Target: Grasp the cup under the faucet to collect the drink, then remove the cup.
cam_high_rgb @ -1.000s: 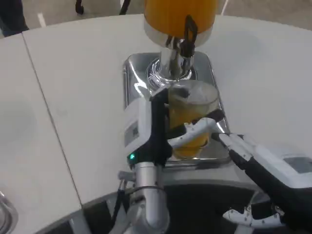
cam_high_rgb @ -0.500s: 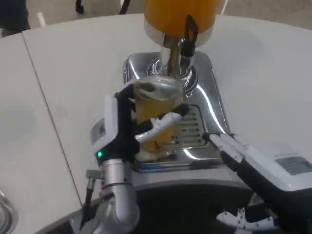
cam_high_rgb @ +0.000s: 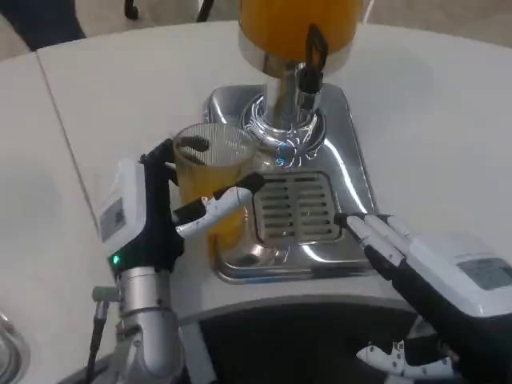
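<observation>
A clear plastic cup [cam_high_rgb: 211, 164] holding orange drink is gripped by my left hand [cam_high_rgb: 164, 212], whose fingers wrap around its front. The cup stands upright over the left edge of the dispenser's shiny steel drip tray [cam_high_rgb: 336, 252], left of the faucet [cam_high_rgb: 309, 66]. The orange drink tank [cam_high_rgb: 298, 20] rises above the faucet at the top of the picture. My right hand [cam_high_rgb: 424, 268] lies at the lower right beside the tray's right front corner, fingers straight and apart, holding nothing.
The slotted grate [cam_high_rgb: 294, 206] under the faucet is bare. The white table [cam_high_rgb: 120, 104] spreads left and right of the dispenser. A seam between table panels [cam_high_rgb: 76, 172] runs down the left side. A metal rim [cam_high_rgb: 10, 344] peeks in at the lower left corner.
My left hand has carried the cup from under the faucet leftward, off the grate to the tray's left edge. My right hand has stayed almost in place.
</observation>
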Robot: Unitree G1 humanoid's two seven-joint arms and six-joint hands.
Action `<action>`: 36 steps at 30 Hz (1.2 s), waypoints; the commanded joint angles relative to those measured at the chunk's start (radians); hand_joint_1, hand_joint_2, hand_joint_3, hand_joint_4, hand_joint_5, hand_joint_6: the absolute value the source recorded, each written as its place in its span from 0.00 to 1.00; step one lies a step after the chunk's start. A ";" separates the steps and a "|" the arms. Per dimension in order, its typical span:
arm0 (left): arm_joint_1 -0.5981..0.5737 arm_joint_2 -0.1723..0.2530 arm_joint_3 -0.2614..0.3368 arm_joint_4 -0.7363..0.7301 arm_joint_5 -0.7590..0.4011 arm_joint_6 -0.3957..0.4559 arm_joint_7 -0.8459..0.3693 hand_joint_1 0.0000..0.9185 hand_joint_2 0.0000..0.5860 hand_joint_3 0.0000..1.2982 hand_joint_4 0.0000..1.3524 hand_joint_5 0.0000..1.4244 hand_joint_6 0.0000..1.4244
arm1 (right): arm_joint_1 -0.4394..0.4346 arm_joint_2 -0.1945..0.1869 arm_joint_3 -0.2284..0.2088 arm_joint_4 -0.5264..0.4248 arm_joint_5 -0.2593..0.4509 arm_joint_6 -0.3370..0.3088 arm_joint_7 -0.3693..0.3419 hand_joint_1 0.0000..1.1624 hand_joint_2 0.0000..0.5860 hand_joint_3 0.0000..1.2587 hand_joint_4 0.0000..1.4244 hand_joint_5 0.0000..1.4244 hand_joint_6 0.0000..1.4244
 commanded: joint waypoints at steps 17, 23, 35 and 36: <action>0.227 0.048 0.121 -0.429 -0.053 0.036 -0.191 0.72 0.04 0.85 0.81 0.96 1.00 | 0.001 -0.029 -0.046 0.001 -0.094 -0.073 -0.072 0.53 0.65 0.00 0.00 0.00 0.04; 0.395 0.071 0.136 -0.666 -0.052 0.031 -0.296 0.72 0.04 0.85 0.81 0.96 1.00 | 0.032 -0.054 -0.102 0.056 -0.042 -0.185 -0.196 0.38 0.81 0.00 0.00 0.00 0.00; 0.605 0.069 0.107 -0.942 -0.030 -0.017 -0.442 0.72 0.04 0.85 0.81 0.96 1.00 | 0.062 -0.074 -0.116 0.161 0.024 -0.329 -0.317 0.04 0.95 0.00 0.00 0.00 0.00; 0.630 0.064 0.104 -0.962 -0.022 -0.024 -0.443 0.72 0.04 0.85 0.81 0.96 1.00 | 0.071 -0.069 -0.120 0.156 0.027 -0.334 -0.328 0.03 0.95 0.00 0.00 0.00 0.00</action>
